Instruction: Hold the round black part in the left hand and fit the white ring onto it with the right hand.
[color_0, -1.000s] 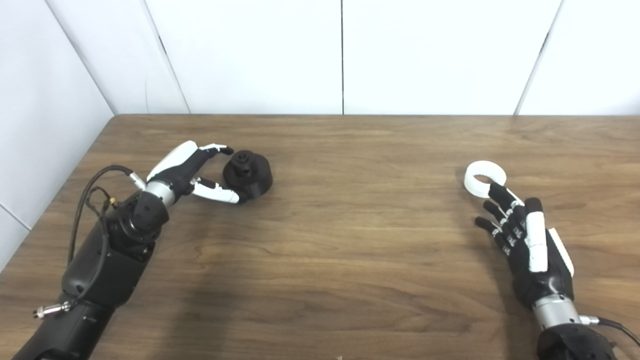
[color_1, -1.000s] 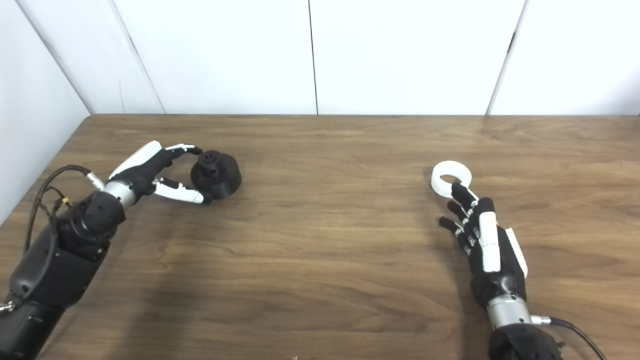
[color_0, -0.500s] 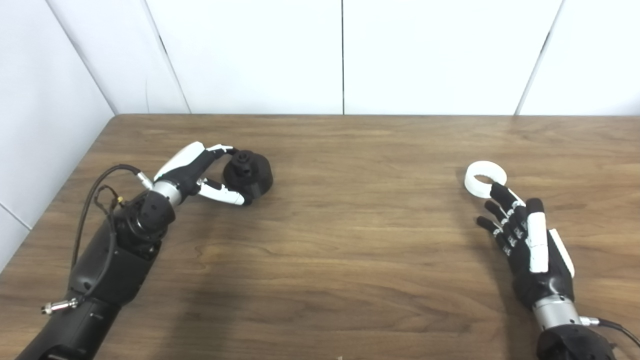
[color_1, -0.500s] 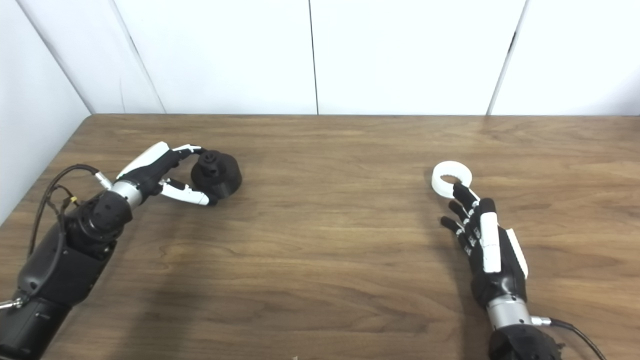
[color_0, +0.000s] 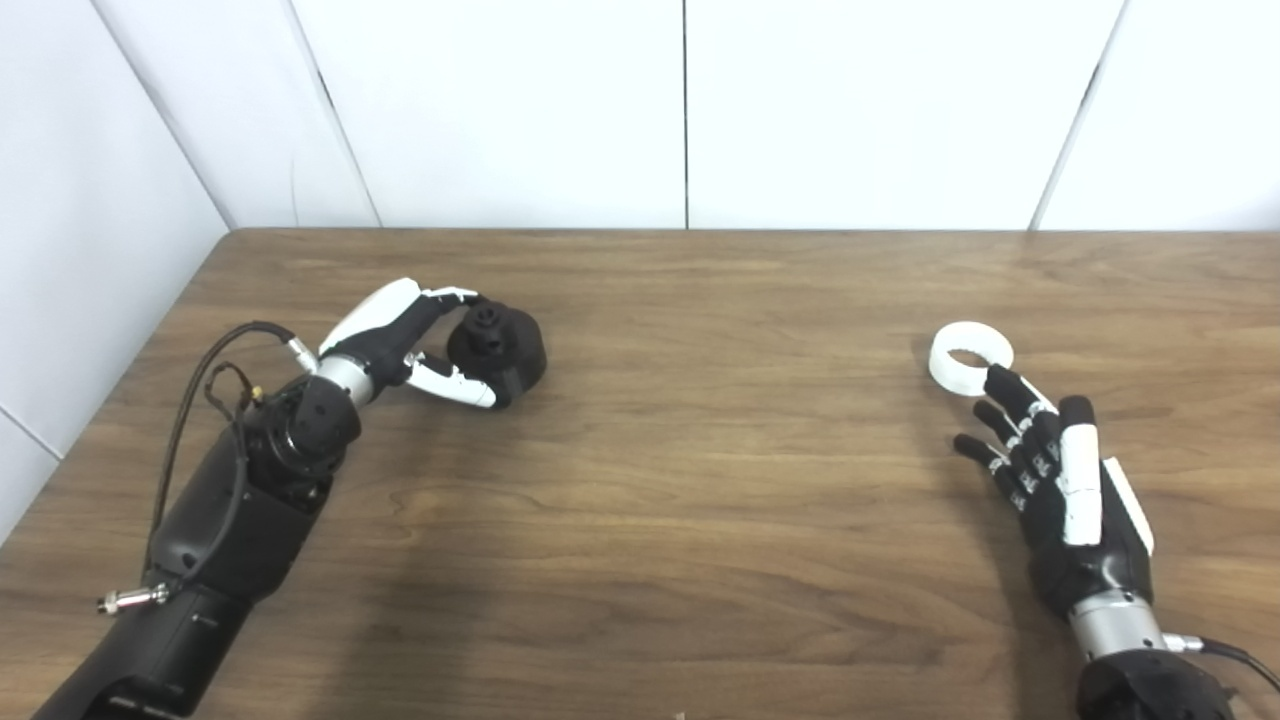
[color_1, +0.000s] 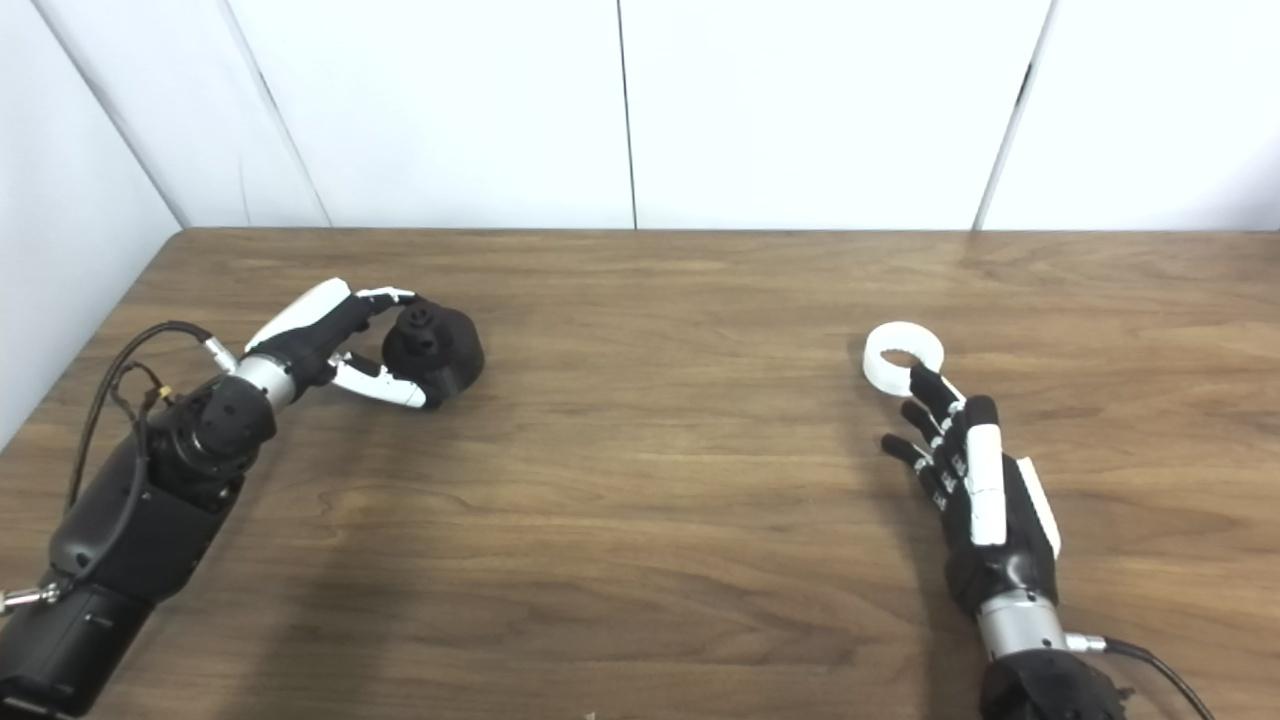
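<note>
- Since a second ago, the left hand (color_0: 405, 335) is being advanced toward the round black plastic part with a raised centre hub (color_0: 497, 349); the part and the white plastic ring (color_0: 970, 357) are being left where they were.
- The black part is being rested on the brown wooden table (color_0: 700, 450), left of centre, cradled between spread fingers above and the thumb below, not yet clamped.
- The ring is being left flat on the right side, just touched by the fingertips (color_0: 1000, 381) of the right hand (color_0: 1060, 480), whose fingers are being held apart, grasping nothing.
- The grasp is judged best completed by closing evenly on the rim, keeping the hub exposed and upward.
</note>
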